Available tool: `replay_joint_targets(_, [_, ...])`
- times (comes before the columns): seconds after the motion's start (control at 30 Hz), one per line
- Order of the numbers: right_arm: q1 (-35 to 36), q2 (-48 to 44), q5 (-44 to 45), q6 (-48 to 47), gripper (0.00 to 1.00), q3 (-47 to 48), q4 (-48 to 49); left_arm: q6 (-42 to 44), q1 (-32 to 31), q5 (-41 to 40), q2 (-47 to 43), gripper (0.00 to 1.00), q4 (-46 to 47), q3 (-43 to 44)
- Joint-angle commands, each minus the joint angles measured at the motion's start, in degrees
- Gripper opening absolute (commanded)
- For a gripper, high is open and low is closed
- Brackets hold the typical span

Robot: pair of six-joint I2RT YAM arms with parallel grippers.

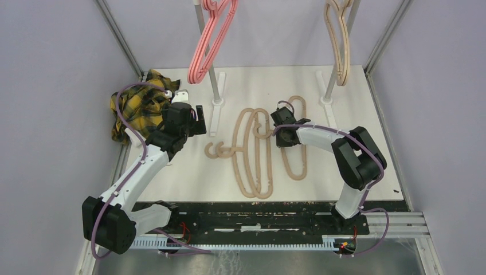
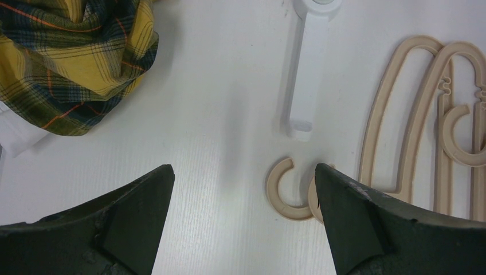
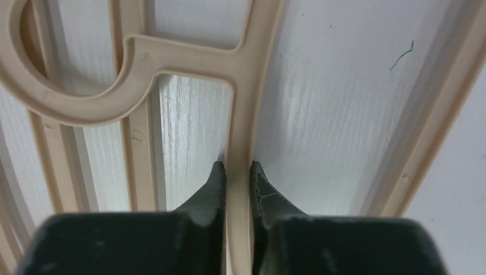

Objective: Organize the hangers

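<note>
plaid cloth (image 1: 137, 106): bunched, table (image 1: 189, 177) far-left | white scrap (image 2: 17, 140) beneath: possibly paper

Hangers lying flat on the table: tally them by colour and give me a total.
Beige hangers: 3, an overlapping pair plus a third hanger pinched in the right gripper
Salmon pink hangers: 0 flat; those hang up
Total: 3

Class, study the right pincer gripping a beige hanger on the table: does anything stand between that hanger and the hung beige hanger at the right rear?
The rack's pole and white foot do. The right pincer is shut on the gripped hanger, which lies partly atop other beige hangers; bare table also separates it from the hung hanger.
</note>
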Motion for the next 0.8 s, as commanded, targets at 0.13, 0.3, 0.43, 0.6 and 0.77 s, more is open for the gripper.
replay_joint_targets(0.13, [0.0, -6.2, 1.7, 2.5, 0.01, -5.6, 0.3, 3.4, 0.4, 0.5, -0.2, 0.99, 1.6, 0.6])
replay_joint_targets(0.3, [0.0, -20.4, -3.9, 3.4, 0.01, -4.1, -3.4, 3.0, 0.4, 0.9, -0.1, 0.99, 1.3, 0.9])
replay_joint_targets(0.43, [-0.1, -26.4, -12.5, 4.3, 0.01, 2.8, -6.2, 3.0, 0.4, 1.0, 0.2, 0.99, 1.3, 1.0])
replay_joint_targets(0.6, [-0.7, -25.4, -21.7, 9.5, 0.01, 14.0, -2.7, 2.9, 0.4, 0.8, 0.8, 0.99, 1.7, 1.3])
replay_joint_targets(0.77, [-1.8, -19.7, -27.7, 17.1, 0.01, 24.2, 5.1, 2.9, 0.4, 1.3, 1.2, 0.99, 1.8, 1.9])
